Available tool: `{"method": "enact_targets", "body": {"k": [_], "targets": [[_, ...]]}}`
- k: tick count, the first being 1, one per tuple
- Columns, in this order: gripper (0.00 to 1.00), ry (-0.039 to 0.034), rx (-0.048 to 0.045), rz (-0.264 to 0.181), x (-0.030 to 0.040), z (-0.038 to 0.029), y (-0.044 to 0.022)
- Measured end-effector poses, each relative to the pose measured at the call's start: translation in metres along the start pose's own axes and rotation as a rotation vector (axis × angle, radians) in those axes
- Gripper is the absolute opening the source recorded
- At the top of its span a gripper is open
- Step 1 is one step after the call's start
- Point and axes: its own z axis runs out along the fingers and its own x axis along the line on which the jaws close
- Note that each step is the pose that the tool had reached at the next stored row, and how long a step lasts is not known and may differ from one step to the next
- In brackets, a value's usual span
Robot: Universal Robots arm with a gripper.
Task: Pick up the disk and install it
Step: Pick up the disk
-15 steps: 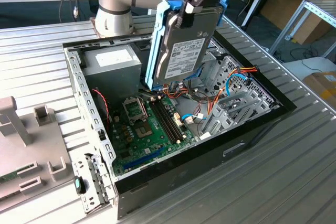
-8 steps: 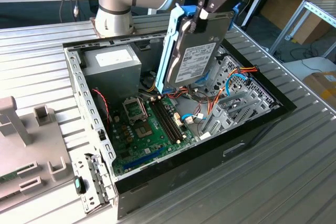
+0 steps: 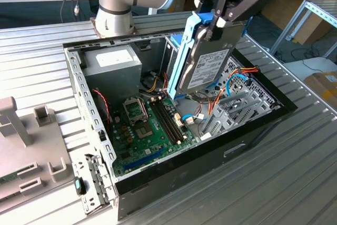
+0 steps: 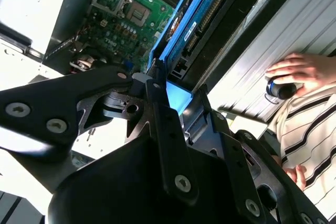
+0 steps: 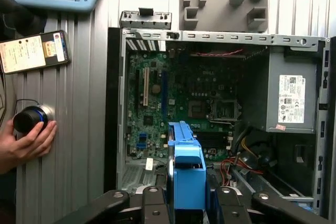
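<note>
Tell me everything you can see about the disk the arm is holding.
The disk is a flat grey drive with a pale label, set in a bright blue plastic-looking carrier with a blue end tab. It hangs nearly upright, slightly tilted, tab end up, above the open case. The gripper has its jaws shut on the tab end; nothing else seems to touch it.

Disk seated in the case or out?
Out. The gripper holds the disk by its blue end, steeply tilted, over the open computer case; not seated.
</note>
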Motion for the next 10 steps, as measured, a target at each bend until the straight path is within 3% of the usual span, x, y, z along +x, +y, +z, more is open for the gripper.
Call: {"method": "enact_targets", "body": {"k": [2,10], "targets": [[0.36,-0.0001,-0.0006,0.0,0.0027,0.0007,-0.0069],[0.36,0.0,-0.0006,0.0,0.0028,0.0007,-0.007]]}}
